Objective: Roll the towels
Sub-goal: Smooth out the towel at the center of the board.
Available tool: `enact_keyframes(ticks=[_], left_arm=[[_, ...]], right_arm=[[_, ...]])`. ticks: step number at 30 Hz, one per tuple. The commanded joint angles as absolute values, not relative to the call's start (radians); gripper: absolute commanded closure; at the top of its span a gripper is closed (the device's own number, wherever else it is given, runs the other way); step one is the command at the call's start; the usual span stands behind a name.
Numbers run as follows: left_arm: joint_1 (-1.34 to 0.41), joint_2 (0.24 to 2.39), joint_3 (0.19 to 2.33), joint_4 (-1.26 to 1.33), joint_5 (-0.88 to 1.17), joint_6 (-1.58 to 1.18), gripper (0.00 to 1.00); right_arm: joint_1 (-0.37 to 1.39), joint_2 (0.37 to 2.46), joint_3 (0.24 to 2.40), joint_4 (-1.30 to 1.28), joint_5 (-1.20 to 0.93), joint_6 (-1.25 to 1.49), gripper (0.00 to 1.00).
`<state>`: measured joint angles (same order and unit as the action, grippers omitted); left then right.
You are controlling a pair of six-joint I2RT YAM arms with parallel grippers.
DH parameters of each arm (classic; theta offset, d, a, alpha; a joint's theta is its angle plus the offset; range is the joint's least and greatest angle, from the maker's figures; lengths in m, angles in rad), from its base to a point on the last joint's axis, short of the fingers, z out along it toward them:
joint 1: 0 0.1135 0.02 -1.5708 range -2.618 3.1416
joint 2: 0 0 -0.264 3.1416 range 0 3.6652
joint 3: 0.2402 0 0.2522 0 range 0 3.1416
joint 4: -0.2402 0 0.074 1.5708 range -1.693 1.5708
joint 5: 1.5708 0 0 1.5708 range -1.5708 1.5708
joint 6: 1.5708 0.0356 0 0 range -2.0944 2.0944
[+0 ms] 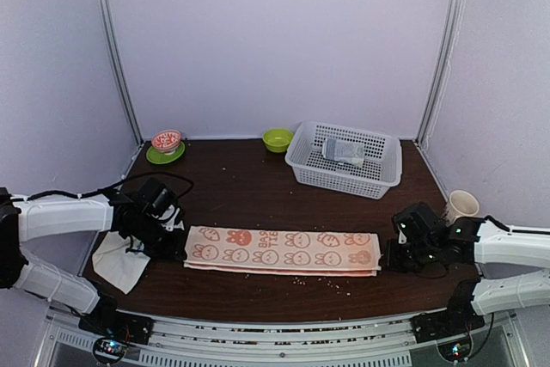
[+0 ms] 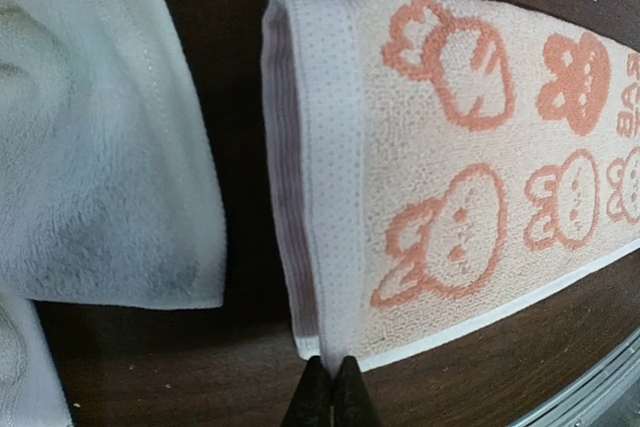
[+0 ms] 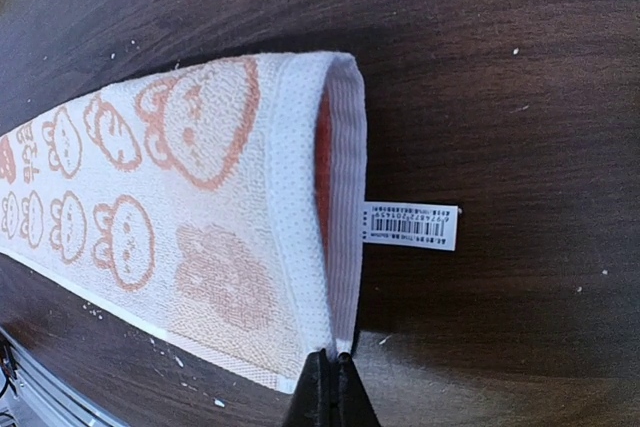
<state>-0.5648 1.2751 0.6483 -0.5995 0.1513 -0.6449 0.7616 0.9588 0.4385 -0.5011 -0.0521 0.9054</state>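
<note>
Here, a dark table (image 1: 258, 186) carries the printed towel (image 1: 284, 249), folded into a long strip that lies flat across the near part, between the two arms. A white basket (image 1: 302, 159) stands at the far right. The white towel (image 1: 119, 262) lies crumpled off the strip's left end, apart from it. The left gripper (image 2: 330, 375) is clenched on the strip's near left corner, and the right gripper (image 3: 330, 367) pinches its near right corner. A barcode tag (image 3: 410, 226) sticks out of the right end.

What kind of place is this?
Probably a robot test booth: plain white walls on metal posts enclose a dark table, with two arms bolted at its edge and a bunny towel laid out.
</note>
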Motion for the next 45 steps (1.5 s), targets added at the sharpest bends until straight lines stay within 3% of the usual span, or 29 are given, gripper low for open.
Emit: enact_keyframes(ticks=[1,7,19,20,21,24,25,26,28,33,38,45], left_arm=[[-0.568,1.243,0.637,-0.598,0.161,-0.647,1.0],[-0.569,1.172,0.638,-0.631,0.157,-0.66,1.0],[-0.569,1.312,0.593,-0.534,0.167,-0.672,0.99],[-0.57,1.312,0.593,-0.536,0.167,-0.669,0.96],[-0.569,1.31,0.592,-0.542,0.168,-0.668,0.9],[-0.573,1.265,0.603,-0.579,0.169,-0.673,0.47],[-0.578,1.242,0.616,-0.606,0.165,-0.674,0.34],[-0.584,1.214,0.634,-0.634,0.161,-0.674,0.29],[-0.591,1.167,0.688,-0.682,0.152,-0.665,0.24],[-0.598,1.178,0.815,-0.551,0.235,-0.657,0.25],[-0.603,1.429,0.909,-0.402,0.312,-0.657,0.46],[-0.594,1.651,0.862,-0.296,0.27,-0.685,0.62]], right_arm=[[0.761,0.955,0.423,-0.52,-0.027,0.912,1.0],[0.761,0.928,0.429,-0.53,-0.017,0.903,1.0],[0.761,1.01,0.397,-0.45,-0.041,0.92,1.0],[0.761,1.008,0.398,-0.452,-0.044,0.919,0.93],[0.761,1.004,0.403,-0.459,-0.047,0.918,0.78],[0.762,0.96,0.44,-0.533,-0.043,0.912,0.42],[0.761,0.937,0.463,-0.562,-0.035,0.904,0.37],[0.762,0.916,0.487,-0.587,-0.027,0.896,0.33],[0.761,0.885,0.546,-0.62,-0.004,0.874,0.31],[0.762,0.968,0.61,-0.402,-0.059,0.871,0.39],[0.761,1.257,0.657,-0.137,-0.18,0.945,0.52],[0.648,1.441,0.574,-0.012,-0.171,1.009,0.59]])
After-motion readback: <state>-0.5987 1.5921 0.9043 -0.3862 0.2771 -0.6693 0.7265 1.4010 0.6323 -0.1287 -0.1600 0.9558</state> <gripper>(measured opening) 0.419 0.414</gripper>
